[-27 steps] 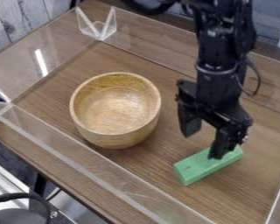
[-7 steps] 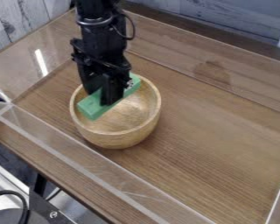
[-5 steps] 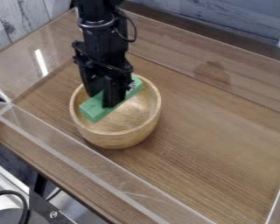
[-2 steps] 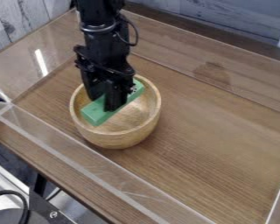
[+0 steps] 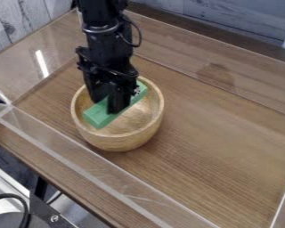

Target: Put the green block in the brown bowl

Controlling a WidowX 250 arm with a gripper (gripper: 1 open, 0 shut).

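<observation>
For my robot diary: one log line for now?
gripper: shut on green block | block: inside brown bowl | release: not yet

A lab test bench: a wooden table (image 5: 216, 134) fenced by clear acrylic walls (image 5: 61, 147) (whitewashed planks (image 5: 20, 18) in the frame's upper left).

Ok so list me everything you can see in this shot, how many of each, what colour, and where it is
green block: one, bright green, inside the bowl, lying tilted across it, the gripper's fingers around its middle
brown bowl: one, light brown wood, left of centre on the table
table: one, brown wood grain, fills most of the view
clear wall: see-through panels around the table's edge
gripper: one, black, pointing straight down into the bowl, shut on the green block
robot arm: one, black, coming down from the top left
</observation>
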